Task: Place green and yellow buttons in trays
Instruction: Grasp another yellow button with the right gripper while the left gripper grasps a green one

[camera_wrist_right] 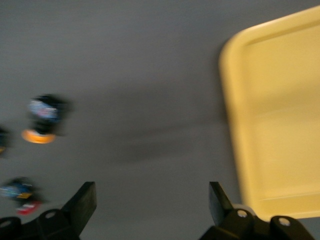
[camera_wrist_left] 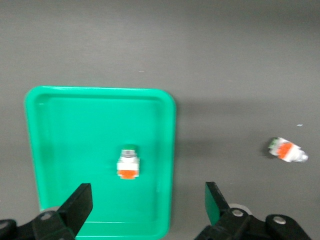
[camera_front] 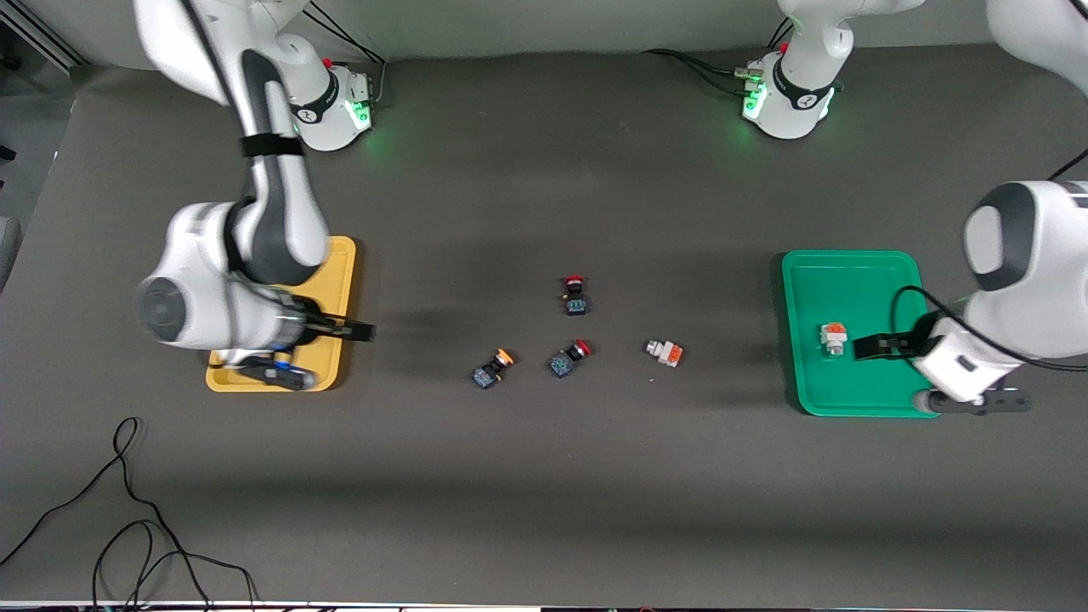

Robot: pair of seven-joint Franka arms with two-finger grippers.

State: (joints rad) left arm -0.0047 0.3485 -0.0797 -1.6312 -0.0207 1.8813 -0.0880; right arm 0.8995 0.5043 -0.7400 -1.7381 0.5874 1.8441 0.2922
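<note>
The green tray [camera_front: 850, 280] [camera_wrist_left: 75, 115] holds one green button [camera_front: 834, 337] [camera_wrist_left: 128, 162]. The other green button [camera_front: 665, 351] [camera_wrist_left: 286, 150] lies on the table mid-way. My left gripper [camera_front: 894, 374] [camera_wrist_left: 148, 200] is open and empty over the tray. A yellow button [camera_front: 493, 368] [camera_wrist_right: 42, 117] lies on the table. The yellow tray [camera_front: 340, 280] [camera_wrist_right: 280, 100] is partly hidden by my right arm. A small blue thing [camera_front: 280, 367] shows on my right wrist; I cannot tell what it is. My right gripper [camera_front: 336, 355] [camera_wrist_right: 152, 200] is open and empty, over the table beside that tray.
Two black switches with red caps lie mid-table, one [camera_front: 575, 295] nearer the robots and one [camera_front: 569, 358] [camera_wrist_right: 20, 195] between the yellow button and the loose green button. Loose black cables [camera_front: 127, 510] lie at the near corner toward the right arm's end.
</note>
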